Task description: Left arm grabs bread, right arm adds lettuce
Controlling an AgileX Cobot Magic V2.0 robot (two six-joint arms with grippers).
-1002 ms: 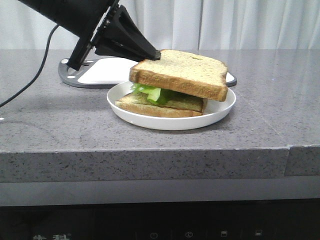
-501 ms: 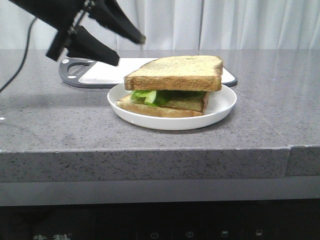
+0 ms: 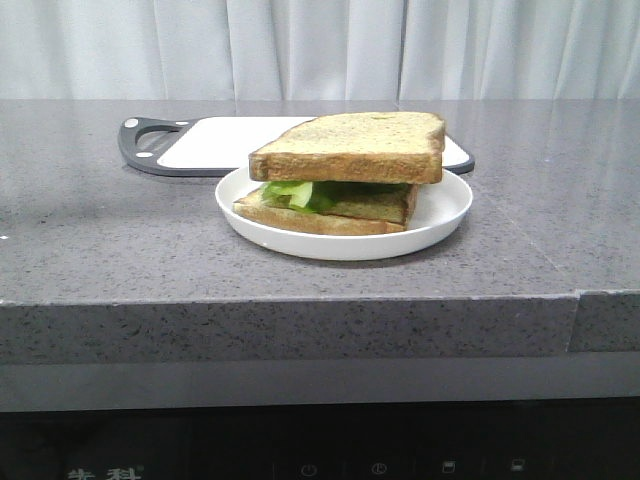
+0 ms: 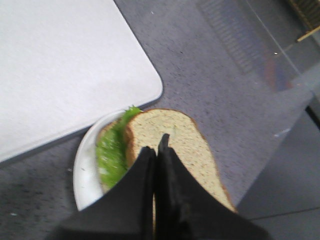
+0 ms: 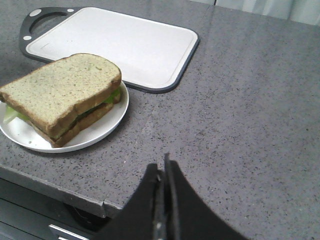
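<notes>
Left arm has left the front view (bread [image 3: 352, 146] hides most lettuce [image 3: 292, 193]).

"What did your left arm do in that last second?"

"It let go of the bread [image 3: 352, 146] and climbed out of the front view entirely. Its fingers [image 4: 142, 172], spread half a second ago, closed together above the slice."

"And the bread?"

"It had hung tilted in your grip; it settled level on the lettuce [image 3: 292, 192]."
</notes>
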